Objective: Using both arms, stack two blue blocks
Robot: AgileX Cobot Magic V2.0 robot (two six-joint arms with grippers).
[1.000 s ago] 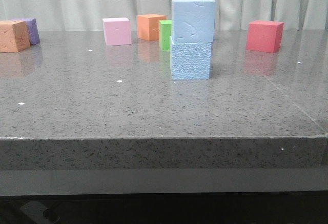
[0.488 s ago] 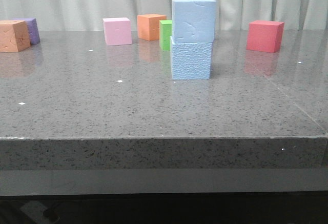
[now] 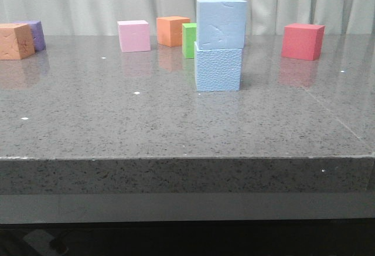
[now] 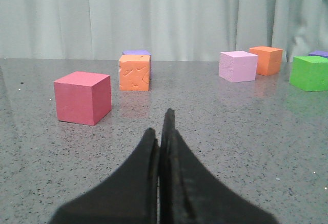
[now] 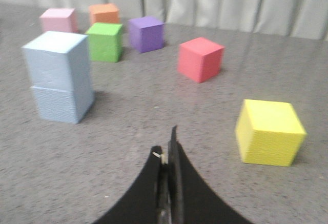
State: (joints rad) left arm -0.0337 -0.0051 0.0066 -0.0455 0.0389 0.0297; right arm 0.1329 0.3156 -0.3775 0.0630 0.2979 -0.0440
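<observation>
Two pale blue blocks stand stacked in the middle of the table: the upper blue block [image 3: 221, 23] rests on the lower, pebbled blue block [image 3: 218, 66], a little offset. The stack also shows in the right wrist view, upper block [image 5: 57, 62] on lower block [image 5: 60, 106]. No arm or gripper shows in the front view. My left gripper [image 4: 161, 126] is shut and empty, low over the table, far from the stack. My right gripper [image 5: 166, 144] is shut and empty, a good way back from the stack.
Around the stack stand a green cube [image 3: 188, 39], orange cube [image 3: 171, 30], pink cube [image 3: 133, 36] and red cube [image 3: 302, 41]; an orange cube [image 3: 14, 41] and purple cube [image 3: 35, 34] at far left. A yellow cube [image 5: 269, 131] lies near my right gripper, a red cube [image 4: 82, 97] near my left.
</observation>
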